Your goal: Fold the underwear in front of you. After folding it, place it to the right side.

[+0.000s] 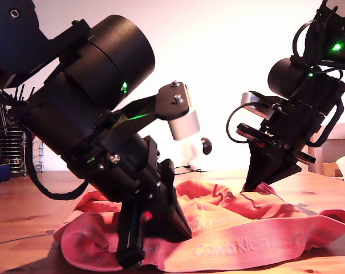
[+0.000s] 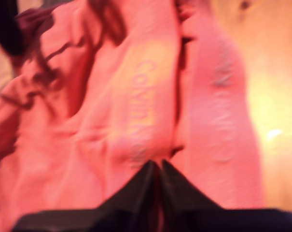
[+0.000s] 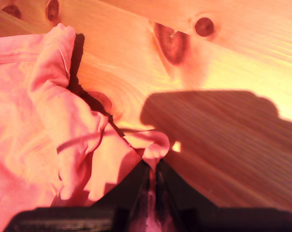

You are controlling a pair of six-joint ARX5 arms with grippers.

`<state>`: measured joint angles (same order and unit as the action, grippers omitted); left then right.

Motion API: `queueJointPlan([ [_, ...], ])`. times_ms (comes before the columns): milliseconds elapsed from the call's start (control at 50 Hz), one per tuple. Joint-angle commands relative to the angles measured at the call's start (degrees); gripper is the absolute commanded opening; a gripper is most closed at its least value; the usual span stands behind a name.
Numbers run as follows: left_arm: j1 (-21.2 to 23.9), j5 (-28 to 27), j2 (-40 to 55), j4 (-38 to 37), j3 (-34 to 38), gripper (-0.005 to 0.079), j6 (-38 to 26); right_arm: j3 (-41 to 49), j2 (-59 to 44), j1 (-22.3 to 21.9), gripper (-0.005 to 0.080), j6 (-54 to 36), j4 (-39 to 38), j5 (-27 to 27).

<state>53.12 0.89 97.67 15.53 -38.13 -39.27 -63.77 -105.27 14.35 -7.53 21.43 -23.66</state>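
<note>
Observed the underwear (image 1: 235, 225) (image 2: 83, 125) (image 3: 30, 121) lying crumpled on the wooden table (image 1: 24, 220) (image 3: 218, 67), with the waistband (image 1: 246, 248) (image 2: 141, 101) along the near edge in the exterior view and its lettering legible.

Located my first gripper (image 1: 131, 258) (image 2: 157, 166) at the exterior view's left, lowered onto the garment. Found its jaws pressed together and pinching cloth close to the waistband lettering.

Located my second gripper (image 1: 261, 186) (image 3: 153, 166) at the exterior view's right, at the garment's far edge. Found its jaws clenched on a small peak of pink fabric, with bare wood just beyond.
</note>
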Motion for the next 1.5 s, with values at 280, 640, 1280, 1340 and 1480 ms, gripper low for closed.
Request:
queueJointPlan([
  [280,0.0,2.8,-0.2,0.8,0.5,0.0011,3.0,-0.8,-0.1,0.2,-0.0011,0.0,-0.3,-0.5],
  [640,1.8,-2.9,-3.2,0.8,-2.1,0.0254,11.6,-0.8,-0.1,0.2,-0.0011,0.0,-0.4,-0.4],
  [1280,2.6,-7.9,0.2,4.5,-2.5,0.0254,13.8,-0.8,-0.1,0.2,-0.0011,0.0,-0.6,-0.5],
  [1340,2.7,-7.9,0.4,4.3,-2.5,0.0254,13.8,-0.8,-0.1,0.2,-0.0011,0.0,-0.6,-0.4],
  [1480,3.2,-8.8,0.6,4.2,-2.6,0.0255,13.8,-0.8,-0.1,0.2,-0.0011,0.0,-0.6,-0.5],
])
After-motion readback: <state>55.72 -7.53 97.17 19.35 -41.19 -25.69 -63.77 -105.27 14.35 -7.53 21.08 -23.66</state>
